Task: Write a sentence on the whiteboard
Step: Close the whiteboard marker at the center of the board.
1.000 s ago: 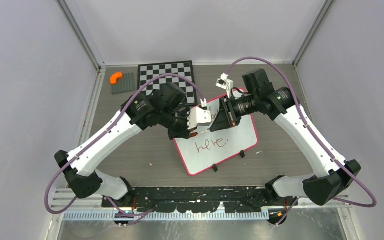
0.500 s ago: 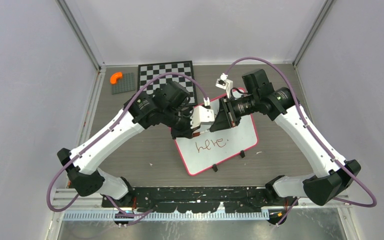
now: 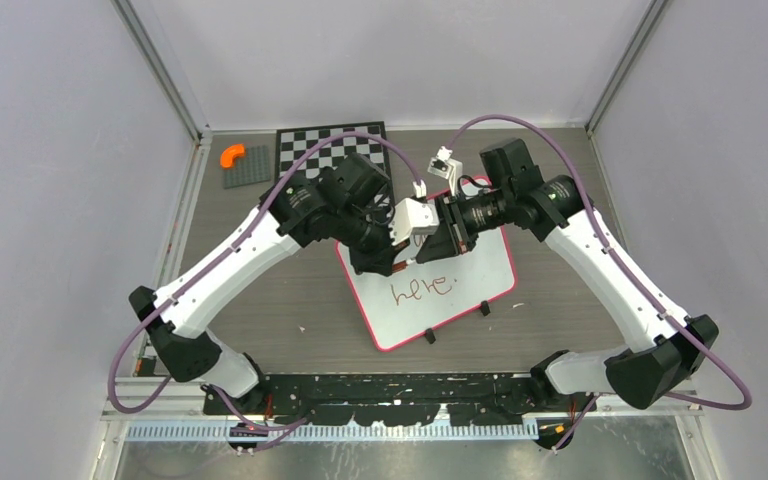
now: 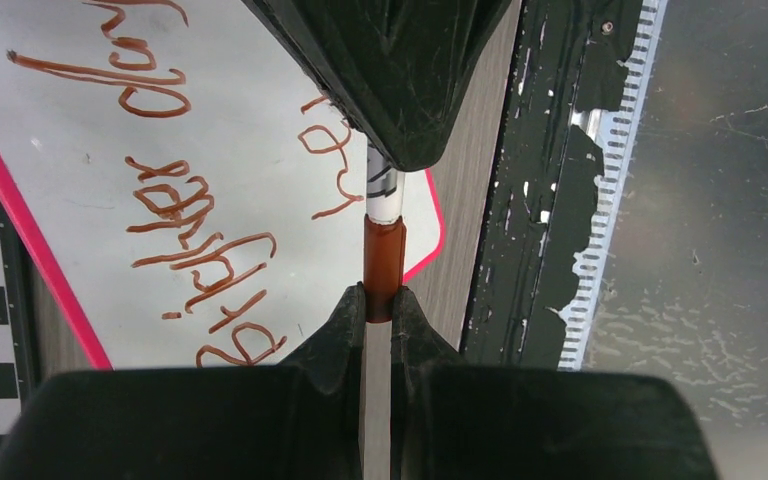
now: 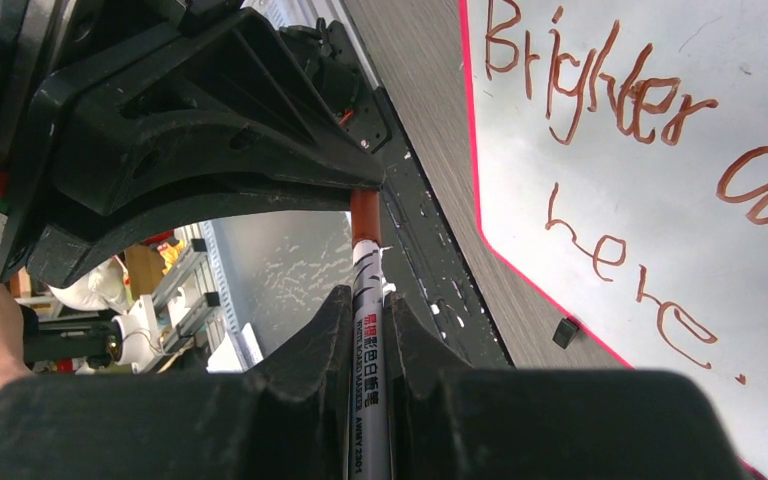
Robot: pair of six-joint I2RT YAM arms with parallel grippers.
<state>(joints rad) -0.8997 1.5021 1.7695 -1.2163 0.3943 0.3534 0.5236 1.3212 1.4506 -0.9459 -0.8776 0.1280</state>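
The whiteboard (image 3: 475,272), white with a pink rim, lies tilted at mid-table. The sentence is in reddish-brown marker: "here." (image 3: 422,289) shows from above, and "Brighter" (image 5: 600,85) over "here." (image 5: 645,280) in the right wrist view. Both grippers meet tip to tip above the board's upper left. My right gripper (image 5: 368,300) is shut on the marker's white barrel (image 5: 368,350). My left gripper (image 4: 381,300) is shut on the brown cap (image 4: 383,255) at the marker's end. From above, the left gripper (image 3: 398,258) and right gripper (image 3: 440,238) hide most of the marker.
A black-and-white checkered board (image 3: 332,145) lies at the back. Left of it an orange piece (image 3: 232,155) sits on a small grey plate (image 3: 250,170). The black base rail (image 3: 400,388) runs along the near edge. Two black clip feet (image 3: 484,308) stand at the board's near rim.
My left arm has swung right and toward the back, bringing its gripper closer to the right one. More of the board's left corner shows. The right arm shifted slightly left.
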